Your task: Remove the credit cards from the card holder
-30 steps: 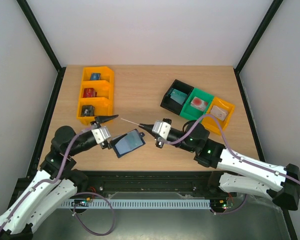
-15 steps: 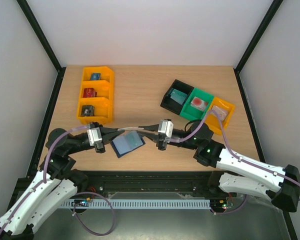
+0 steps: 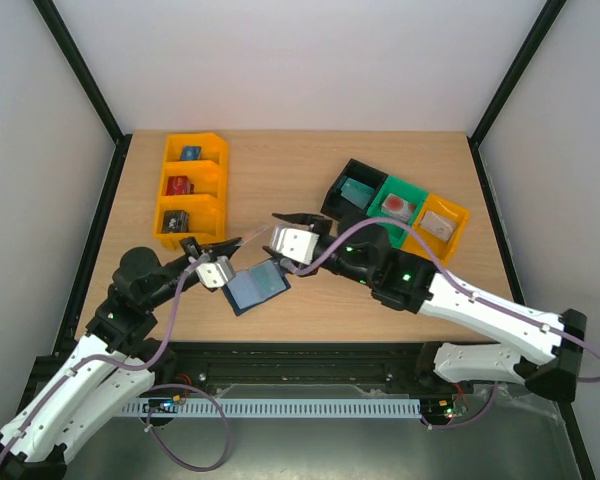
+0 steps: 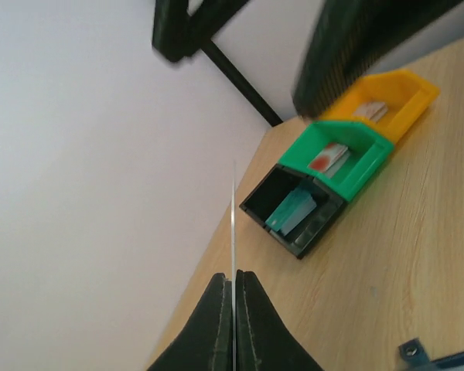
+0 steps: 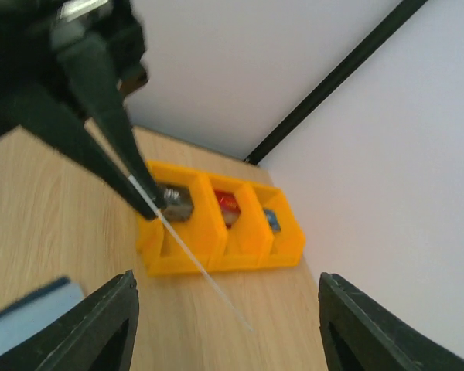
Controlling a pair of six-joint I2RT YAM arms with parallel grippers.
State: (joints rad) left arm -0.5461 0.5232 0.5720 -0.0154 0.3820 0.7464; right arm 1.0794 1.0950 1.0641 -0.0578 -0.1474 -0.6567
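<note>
While the left gripper (image 4: 233, 280) clamps one card (image 4: 233, 216) edge-on high in the air, the right gripper (image 3: 298, 220), jaws apart, hovers just behind it.

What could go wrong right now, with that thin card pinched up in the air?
1. The left end effector grips the credit card only by one edge, at its fingertips, so the card may slip or twist out.
2. The open right end effector sits close to that card, and a careless move might knock it.
3. The card holder lies unheld on the table well below them and could get nudged.
</note>
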